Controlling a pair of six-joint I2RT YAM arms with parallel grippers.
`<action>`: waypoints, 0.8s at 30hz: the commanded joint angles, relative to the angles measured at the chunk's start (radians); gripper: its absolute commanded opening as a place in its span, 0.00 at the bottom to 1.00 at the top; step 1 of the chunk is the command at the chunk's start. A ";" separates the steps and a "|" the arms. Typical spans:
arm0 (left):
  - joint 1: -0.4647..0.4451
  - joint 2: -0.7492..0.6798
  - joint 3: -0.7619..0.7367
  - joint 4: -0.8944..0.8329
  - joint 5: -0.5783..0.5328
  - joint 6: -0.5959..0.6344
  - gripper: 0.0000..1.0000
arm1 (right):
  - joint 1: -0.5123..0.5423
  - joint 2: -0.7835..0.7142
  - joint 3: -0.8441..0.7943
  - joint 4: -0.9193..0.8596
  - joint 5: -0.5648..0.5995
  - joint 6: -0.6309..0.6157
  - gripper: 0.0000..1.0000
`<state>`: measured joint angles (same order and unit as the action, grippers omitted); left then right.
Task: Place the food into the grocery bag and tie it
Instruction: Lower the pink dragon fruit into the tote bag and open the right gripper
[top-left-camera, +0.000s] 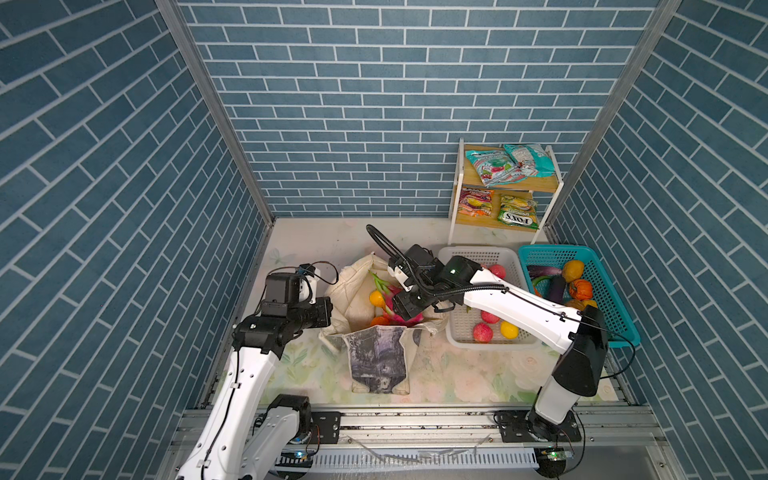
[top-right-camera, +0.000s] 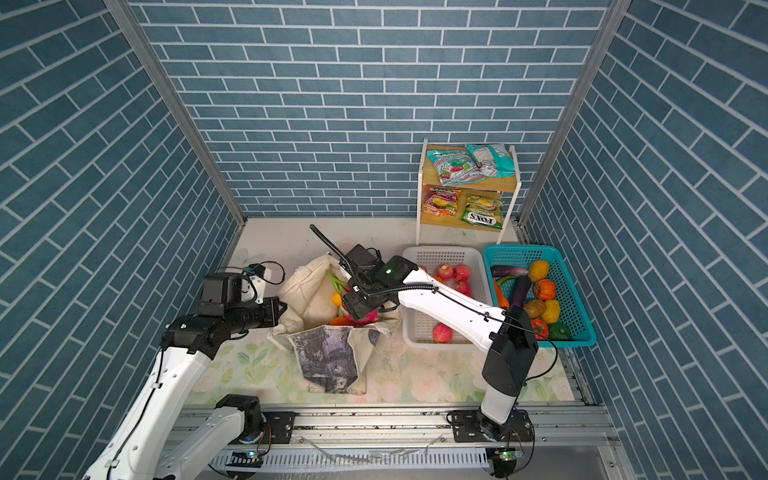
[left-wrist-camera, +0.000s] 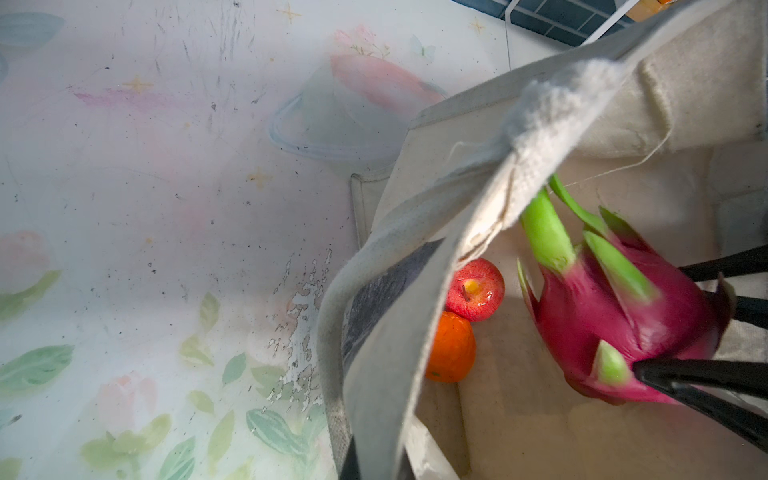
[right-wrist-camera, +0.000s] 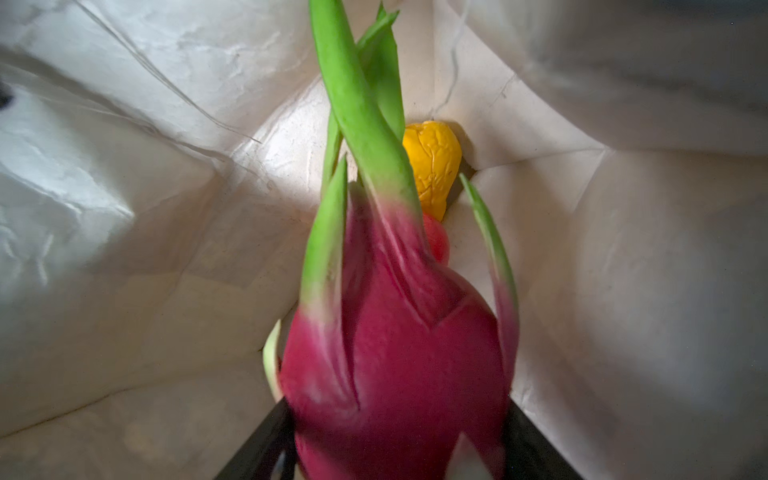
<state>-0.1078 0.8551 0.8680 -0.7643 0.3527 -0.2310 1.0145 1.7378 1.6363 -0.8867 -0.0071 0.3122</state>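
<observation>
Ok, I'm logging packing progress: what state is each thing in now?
grocery bag: standing open, untied.
left gripper: shut on the bag's rim.
right gripper: shut on the dragon fruit.
dragon fruit: gripped inside the bag's mouth.
apple: loose in the bag.
orange: loose in the bag.
yellow fruit: loose in the bag.
white basket: partly filled with fruit.
teal basket: partly filled with produce.
snack packets: on the shelf.

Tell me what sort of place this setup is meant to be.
Probably a mock grocery shop inside a robot test cell: a small shelf rack holds snack packets, a white basket and a teal basket hold toy produce, and the walls are printed brick panels.
</observation>
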 joint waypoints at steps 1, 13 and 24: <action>0.007 -0.017 -0.015 0.016 -0.002 0.009 0.00 | 0.006 0.033 0.032 -0.026 -0.008 -0.021 0.59; 0.007 -0.020 -0.015 0.016 -0.001 0.009 0.00 | 0.019 0.081 0.076 -0.029 -0.037 -0.023 0.75; 0.007 -0.018 -0.015 0.016 0.000 0.009 0.00 | 0.020 0.005 0.120 -0.037 0.024 -0.041 0.99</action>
<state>-0.1078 0.8497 0.8680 -0.7643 0.3531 -0.2310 1.0294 1.8034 1.7180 -0.9070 -0.0174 0.2970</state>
